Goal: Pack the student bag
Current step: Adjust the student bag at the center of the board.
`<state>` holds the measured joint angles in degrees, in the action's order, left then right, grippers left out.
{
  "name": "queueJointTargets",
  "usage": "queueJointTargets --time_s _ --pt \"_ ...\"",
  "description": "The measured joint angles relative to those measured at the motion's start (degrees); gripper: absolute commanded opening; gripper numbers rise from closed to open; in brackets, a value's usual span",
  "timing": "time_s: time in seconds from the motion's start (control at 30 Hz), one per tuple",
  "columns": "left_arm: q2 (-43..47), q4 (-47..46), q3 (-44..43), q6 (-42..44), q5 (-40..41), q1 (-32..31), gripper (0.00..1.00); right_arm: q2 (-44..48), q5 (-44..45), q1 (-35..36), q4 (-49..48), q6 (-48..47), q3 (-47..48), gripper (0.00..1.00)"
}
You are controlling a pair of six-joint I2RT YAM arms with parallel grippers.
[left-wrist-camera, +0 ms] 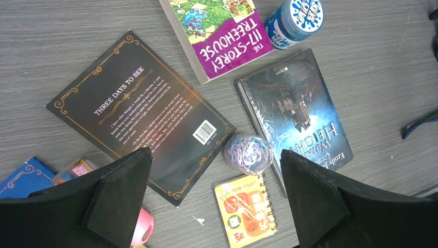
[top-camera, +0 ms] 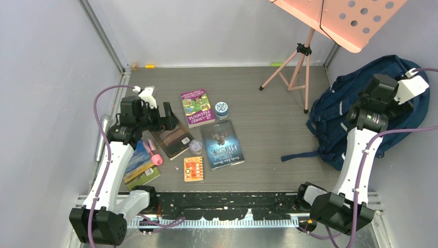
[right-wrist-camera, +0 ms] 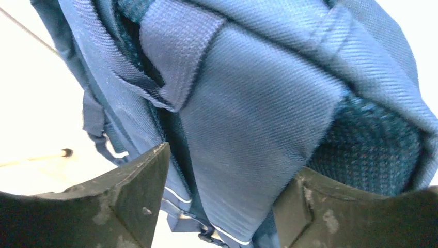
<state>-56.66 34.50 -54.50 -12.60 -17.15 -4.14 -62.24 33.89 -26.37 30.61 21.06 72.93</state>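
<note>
The right end effector [right-wrist-camera: 231,161] has its dark fingers [right-wrist-camera: 134,201] spread, and a broad woven strap [right-wrist-camera: 243,119] of the navy student bag [right-wrist-camera: 361,67] lies between them. Mesh padding [right-wrist-camera: 372,144] shows at right. Pale piping [right-wrist-camera: 175,195] edges the fabric below. A thin rod [right-wrist-camera: 36,157] lies at far left.

left tool [left-wrist-camera: 214,155] jaws wide, pointing down | right tool [right-wrist-camera: 227,170] jaws apart, reached far forward

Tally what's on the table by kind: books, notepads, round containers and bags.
Books: 4, 117-Storey Treehouse, Three Days to See, Wuthering Heights, landscape-cover book
Spiral notepad: 1
Round containers: 2, blue-lidded jar, clear tub
Student bag: 1
Total: 8
</note>
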Motion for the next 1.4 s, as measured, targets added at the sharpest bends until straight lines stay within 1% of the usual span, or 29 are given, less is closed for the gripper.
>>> queueJointTargets --time_s 0.03,0.07,0.1,0.13,0.17,0.23,0.4,0.57,0.7,0.9,1.13,1.27,1.4 --pt "0.0 0.0 0.0 0.0 0.0 -0.1 0.98 -0.2 -0.9 0.0 -0.5 -0.2 0.0 0.44" --pt "0.0 0.0 0.0 0.0 0.0 -0.2 0.98 -0.3 -1.7 0.0 -0.7 -0.2 0.0 0.36" --pt "0.0 0.0 0.0 0.0 0.0 -0.3 0.98 -0.4 -2.4 0.0 -0.8 -0.1 0.0 0.24" --pt "0.0 0.0 0.0 0.0 0.0 -0.4 0.98 -0.5 -3.4 -0.1 -1.1 0.1 0.0 0.18" --pt "0.0 0.0 0.0 0.0 0.0 -0.4 0.98 -0.5 -4.3 -0.1 -1.3 0.2 0.0 0.07" --pt "0.0 0.0 0.0 0.0 0.0 -0.5 0.98 -0.1 -6.2 -0.1 -1.5 0.5 0.0 0.01" --pt "0.2 0.0 0.0 0.1 -0.3 -1.1 0.98 3.0 -11.6 -0.1 0.6 2.4 -0.1 0.01" --pt "1.2 0.0 0.1 0.1 -0.7 -2.3 0.98 9.7 -17.1 1.1 4.8 4.5 -1.8 0.00" --pt "2.0 0.0 0.1 0.1 -1.1 -3.2 0.98 13.4 -19.3 5.4 8.8 4.8 -2.3 0.01" --pt "2.5 0.0 0.1 0.1 -1.5 -4.4 0.98 16.3 -18.8 12.9 14.4 4.2 -1.8 0.01" --pt "2.7 0.0 0.1 0.0 -2.2 -5.0 0.98 16.6 -20.3 17.2 18.9 3.5 0.2 0.01" --pt "2.7 -0.2 0.2 0.0 -2.5 -5.1 0.98 16.4 -20.4 23.1 18.6 3.9 -0.2 0.01" --pt "2.7 -0.3 0.2 0.0 -3.0 -5.1 0.98 15.0 -17.3 34.7 17.2 5.1 -1.3 0.01"
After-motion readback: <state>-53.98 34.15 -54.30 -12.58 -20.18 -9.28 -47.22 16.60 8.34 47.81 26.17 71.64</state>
